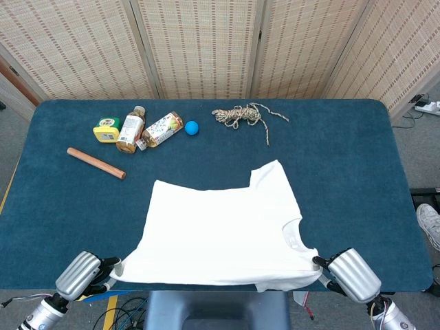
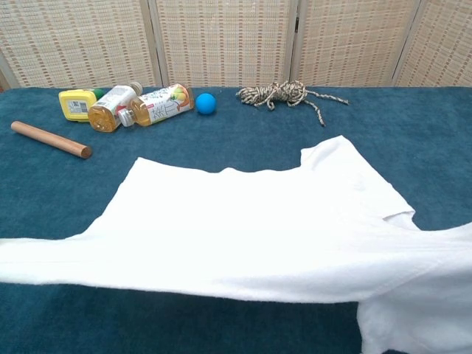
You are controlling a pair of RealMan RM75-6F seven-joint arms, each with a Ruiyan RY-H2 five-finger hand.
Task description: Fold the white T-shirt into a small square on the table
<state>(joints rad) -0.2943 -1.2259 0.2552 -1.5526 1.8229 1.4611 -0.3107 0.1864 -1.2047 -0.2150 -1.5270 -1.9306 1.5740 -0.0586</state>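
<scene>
Fingers on white T-shirt, blue table.

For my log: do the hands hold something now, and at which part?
Both hold the white T-shirt by its near edge: the left hand at the near-left corner, the right hand at the near-right one.

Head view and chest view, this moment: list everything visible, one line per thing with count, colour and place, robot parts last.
T-shirt: 1, white, near middle of table, near edge lifted.
Table: 1, dark blue cloth top.
Rope: 1 bundle, beige, far centre.
Ball: 1, blue, far left of centre.
Bottles: 2, lying, far left.
Yellow container: 1, beside the bottles.
Wooden rod: 1, brown, left.
Left hand: silver, fingers gripping near-left shirt corner.
Right hand: silver, fingers gripping near-right shirt corner.
</scene>
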